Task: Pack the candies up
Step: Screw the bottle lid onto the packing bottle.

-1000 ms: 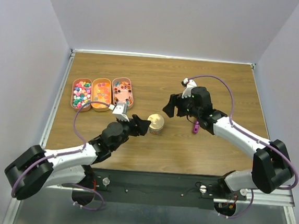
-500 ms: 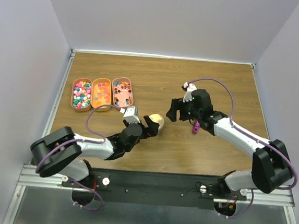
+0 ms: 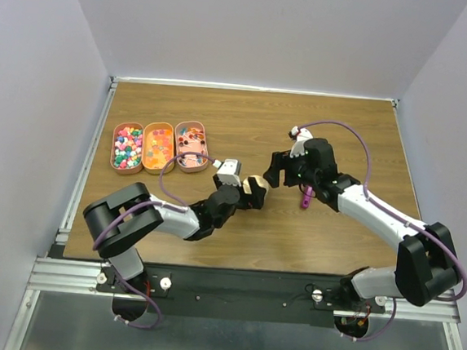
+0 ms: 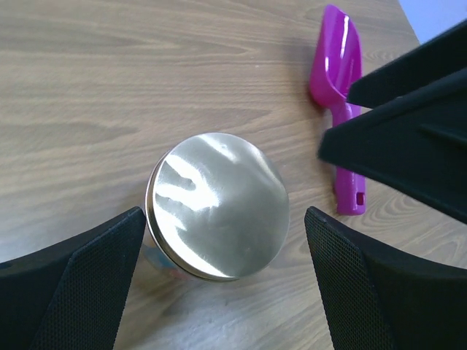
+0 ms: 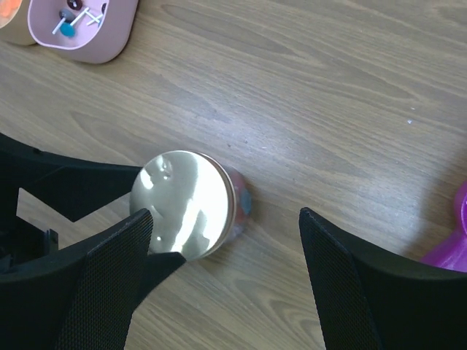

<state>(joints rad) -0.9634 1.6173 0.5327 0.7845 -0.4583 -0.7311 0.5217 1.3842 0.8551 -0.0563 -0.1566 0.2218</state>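
The candies [image 3: 127, 147] fill three peach trays at the table's left. More candies [image 5: 245, 201] show through the side of a small clear jar with a shiny gold lid [image 4: 217, 205] in mid-table. My left gripper [image 4: 224, 237] is open. It hangs over the jar [image 3: 256, 188] with a finger on either side of the lid and grips nothing. My right gripper [image 5: 226, 222] is open too. It hovers just right of the jar, above bare wood, and holds nothing.
A magenta scoop [image 3: 306, 199] lies on the wood right of the jar, under my right arm. The trays [image 3: 191, 146] stand in a row at the left. One tray [image 5: 82, 30] shows at the top left of the right wrist view.
My left gripper has slid rightward to the jar and its jaws have spread wider. The left arm has reached farther out from its base. The right gripper has drifted slightly right.
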